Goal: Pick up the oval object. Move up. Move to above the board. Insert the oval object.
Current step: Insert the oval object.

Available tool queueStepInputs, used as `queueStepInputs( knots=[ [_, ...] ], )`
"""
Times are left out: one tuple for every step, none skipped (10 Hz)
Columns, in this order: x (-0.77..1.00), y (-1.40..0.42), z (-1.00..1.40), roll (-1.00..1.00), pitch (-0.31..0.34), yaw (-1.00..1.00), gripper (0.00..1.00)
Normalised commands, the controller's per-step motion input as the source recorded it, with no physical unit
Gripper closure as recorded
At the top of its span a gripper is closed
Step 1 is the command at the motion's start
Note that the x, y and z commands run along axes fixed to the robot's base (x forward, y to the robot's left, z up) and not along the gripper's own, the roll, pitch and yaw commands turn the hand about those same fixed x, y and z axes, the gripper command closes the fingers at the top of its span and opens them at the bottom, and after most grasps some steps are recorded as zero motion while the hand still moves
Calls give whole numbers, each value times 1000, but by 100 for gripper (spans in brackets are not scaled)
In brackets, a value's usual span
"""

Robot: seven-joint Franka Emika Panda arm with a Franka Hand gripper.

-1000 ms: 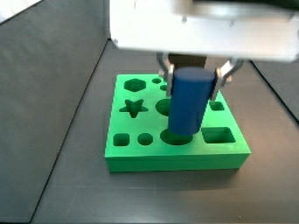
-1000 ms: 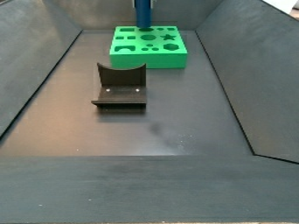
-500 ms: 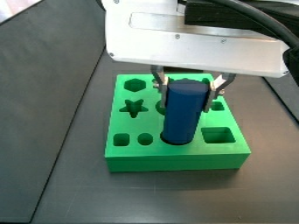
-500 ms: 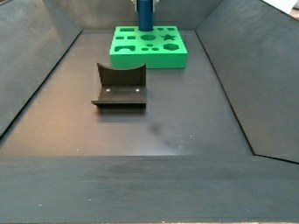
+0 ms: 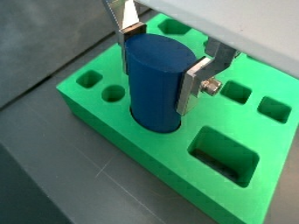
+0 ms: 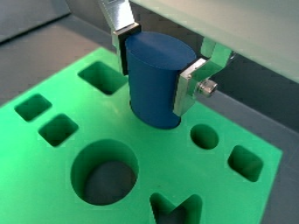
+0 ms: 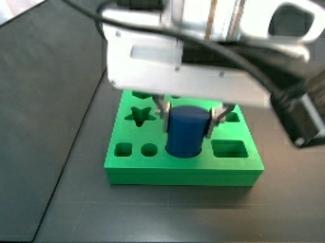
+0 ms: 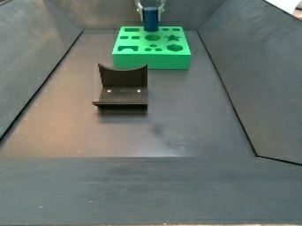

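The oval object, a blue peg [image 5: 158, 83], stands upright with its lower end inside a cutout of the green board [image 5: 135, 150]. My gripper [image 5: 163, 63] is shut on the peg's upper part, one silver finger [image 5: 193, 85] on each side. The other wrist view shows the same grip on the peg [image 6: 158, 83] over the board [image 6: 82, 122]. In a side view the gripper [image 7: 187, 112] sits low over the board [image 7: 178, 171], with only a short length of peg [image 7: 185, 133] showing. In the other side view the peg [image 8: 151, 16] stands at the far edge of the board [image 8: 154, 55].
The dark fixture [image 8: 120, 86] stands on the floor in front of the board. Dark sloping walls enclose the floor on both sides. The board's other cutouts, among them a star [image 7: 141, 115] and a square [image 7: 230, 148], surround the peg.
The gripper has moved down with the peg. The peg's lower end has gone deeper into the board's cutout, and less of it shows above the board.
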Motion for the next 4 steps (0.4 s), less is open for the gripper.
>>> queueStepInputs(
  knots=[
    [137,-40,-389,39,0,0,100],
    [0,0,0,0,-13,0,100],
    [0,0,0,0,11,0,100],
    [0,0,0,0,0,0,100]
  ],
)
